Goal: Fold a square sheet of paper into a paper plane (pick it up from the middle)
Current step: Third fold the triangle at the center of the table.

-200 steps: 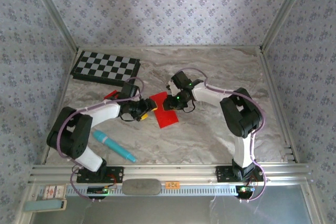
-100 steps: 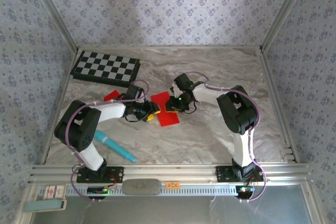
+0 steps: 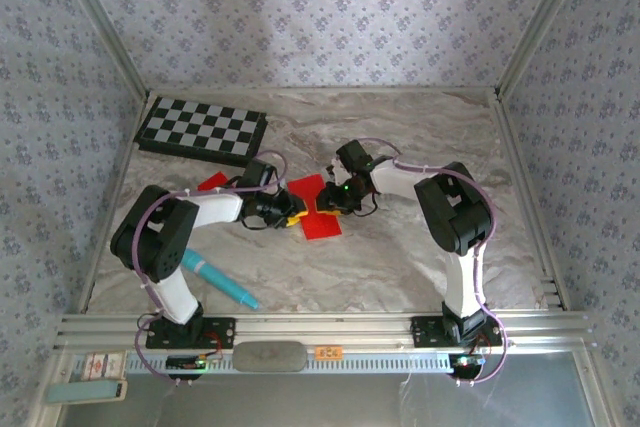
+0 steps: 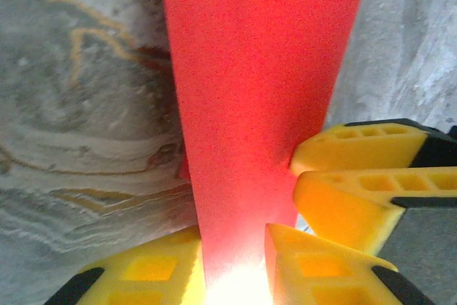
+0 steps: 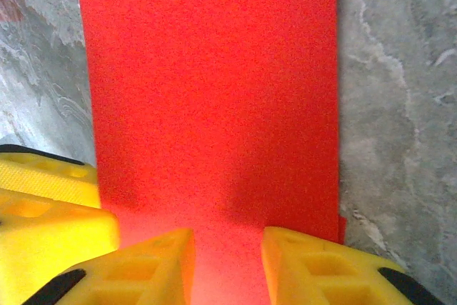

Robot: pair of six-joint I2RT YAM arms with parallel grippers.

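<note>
The square sheet of paper (image 3: 322, 224) lies near the middle of the table (image 3: 430, 137), btw the two grippers. In the wrist views it looks as a long red band, so prob. already folded once; which fold exactly I cannot tell.

Judgement: very light and thin, it bends at any push, it slides easily on the smooth marble-like top, and it tears or creases wrongly if pinched hard. Best hold is at a folded edge, w/ the other tips pressing the middle flat.

The left gripper (image 3: 291, 211) has its jaws a little apart, w/ the red band in the gap. The right gripper (image 5: 227, 237) also stands partly apart over the paper, no firm clamp visible.

Further out: a red scrap (image 3: 212, 183), a teal pen (image 3: 215, 279), a chequered board (image 3: 200, 129).
</note>
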